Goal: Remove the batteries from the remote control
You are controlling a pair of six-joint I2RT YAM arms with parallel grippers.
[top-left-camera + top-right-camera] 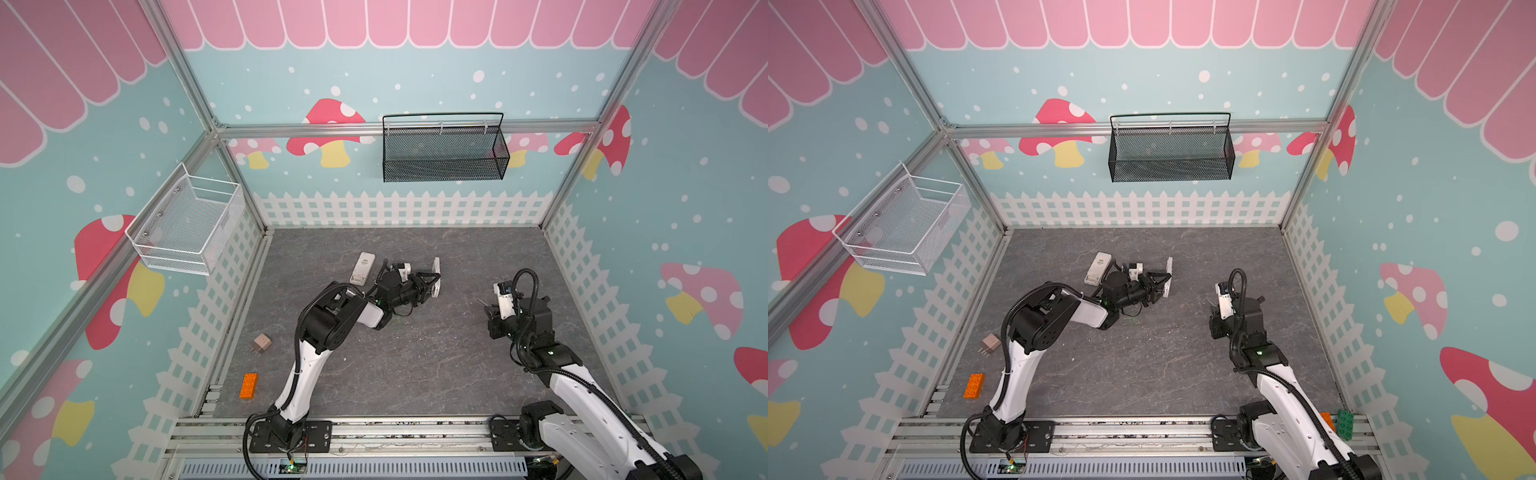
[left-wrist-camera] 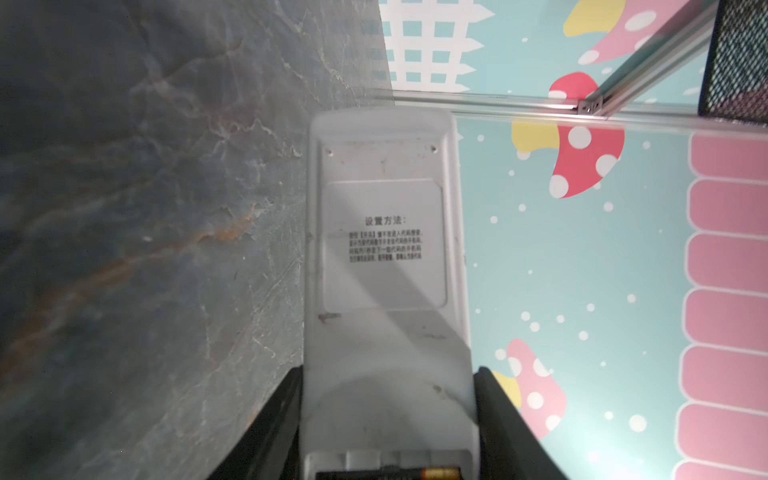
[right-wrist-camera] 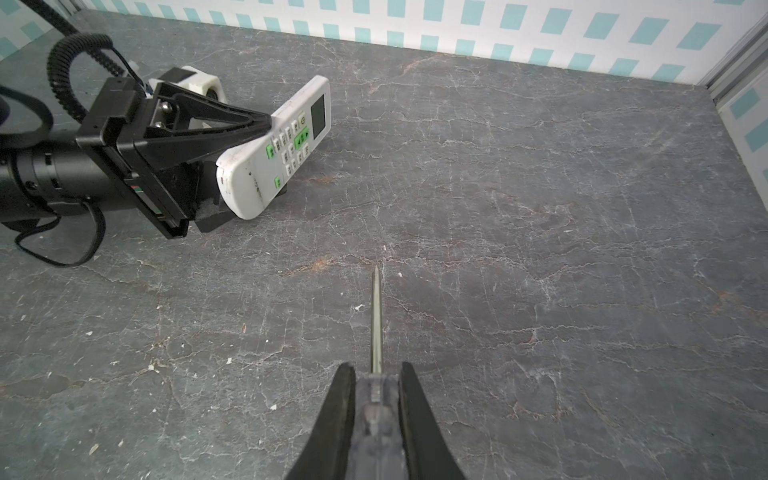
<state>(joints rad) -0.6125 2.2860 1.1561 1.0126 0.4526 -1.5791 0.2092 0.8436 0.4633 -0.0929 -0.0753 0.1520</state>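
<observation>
White plastic fills the middle of the left wrist view: the remote control [image 2: 386,270] shows its back, with a printed label of small characters in the middle. At its near end the cover is off. One battery [image 2: 419,473], dark with a coppery-gold end, lies in the open compartment; any others are cut off by the picture's edge.

The left gripper [image 3: 245,166] clamps this remote across its width, one black finger on each long edge. It holds the remote turned on edge, button face toward the right arm. The remote's lower edge sits close to the grey stone-patterned table [image 1: 415,365], though I cannot say for sure whether they touch.

On the remote's right in both top views, well apart from it, the right gripper [image 3: 376,382] is closed tight on the clear handle of a screwdriver [image 3: 376,316]. The thin metal shaft sticks straight out beyond the fingertips, above bare table, and its tip is well short of the remote.

A second remote [image 1: 362,268] lies flat on the table, just to the left of the held remote in a top view, past the left arm's wrist. Farther from the held remote on that same side, and nearer the arm bases, sit a tan plug adapter [image 1: 262,343] and an orange toy brick [image 1: 248,386].
</observation>
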